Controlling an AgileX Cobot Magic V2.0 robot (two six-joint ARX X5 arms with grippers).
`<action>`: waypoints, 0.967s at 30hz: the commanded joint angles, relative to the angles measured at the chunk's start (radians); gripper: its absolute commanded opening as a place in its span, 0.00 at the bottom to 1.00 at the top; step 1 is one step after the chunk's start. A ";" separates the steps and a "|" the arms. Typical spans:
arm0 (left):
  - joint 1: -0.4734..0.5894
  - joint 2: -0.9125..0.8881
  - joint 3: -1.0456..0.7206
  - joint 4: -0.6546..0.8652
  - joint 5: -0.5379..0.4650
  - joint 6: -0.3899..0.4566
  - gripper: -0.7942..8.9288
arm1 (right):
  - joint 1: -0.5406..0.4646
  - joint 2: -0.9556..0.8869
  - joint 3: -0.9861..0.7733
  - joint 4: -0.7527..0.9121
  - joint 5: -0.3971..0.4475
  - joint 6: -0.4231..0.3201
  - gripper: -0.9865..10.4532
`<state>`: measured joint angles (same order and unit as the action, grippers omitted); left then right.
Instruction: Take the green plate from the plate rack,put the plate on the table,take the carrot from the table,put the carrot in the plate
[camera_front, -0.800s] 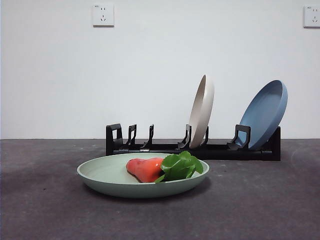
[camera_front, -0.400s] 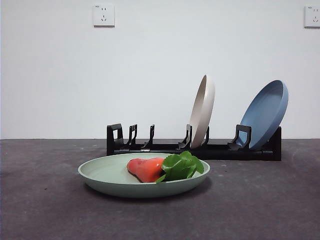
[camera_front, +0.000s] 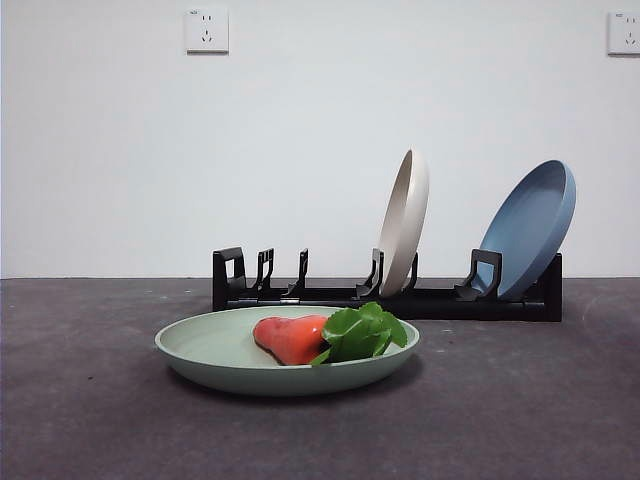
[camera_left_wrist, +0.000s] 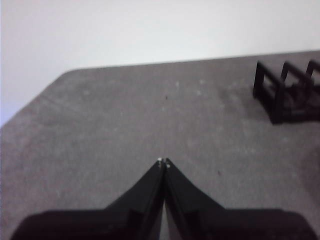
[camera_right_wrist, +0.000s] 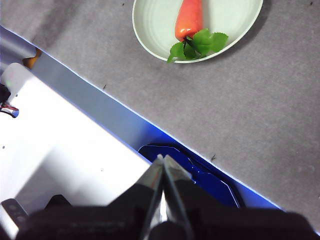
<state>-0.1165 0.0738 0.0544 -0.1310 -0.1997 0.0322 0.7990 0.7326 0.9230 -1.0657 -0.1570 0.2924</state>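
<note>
The green plate (camera_front: 230, 350) lies flat on the table (camera_front: 520, 400) in front of the plate rack (camera_front: 330, 295). The carrot (camera_front: 295, 337) lies in the plate with its green leaves to the right. The right wrist view shows the plate (camera_right_wrist: 155, 25) and the carrot (camera_right_wrist: 189, 20) from above. My right gripper (camera_right_wrist: 162, 159) is shut and empty, pulled back over the table's edge, far from the plate. My left gripper (camera_left_wrist: 163, 161) is shut and empty above bare table, with the rack's end (camera_left_wrist: 285, 95) off to one side. Neither gripper shows in the front view.
A beige plate (camera_front: 405, 220) and a blue plate (camera_front: 528, 228) stand upright in the rack's right half. The rack's left slots hold nothing. A white and blue surface (camera_right_wrist: 75, 145) lies past the table's edge in the right wrist view.
</note>
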 joint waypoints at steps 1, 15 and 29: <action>0.008 -0.020 -0.029 0.009 0.001 -0.017 0.08 | 0.003 -0.001 0.000 0.004 0.003 0.006 0.09; 0.008 -0.064 -0.051 -0.043 0.101 -0.059 0.08 | 0.003 -0.001 0.000 0.004 0.003 0.006 0.09; 0.007 -0.064 -0.051 -0.043 0.099 -0.059 0.08 | 0.003 -0.001 0.000 0.005 0.003 0.006 0.09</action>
<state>-0.1120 0.0128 0.0174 -0.1783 -0.1017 -0.0196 0.7990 0.7326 0.9230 -1.0657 -0.1570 0.2924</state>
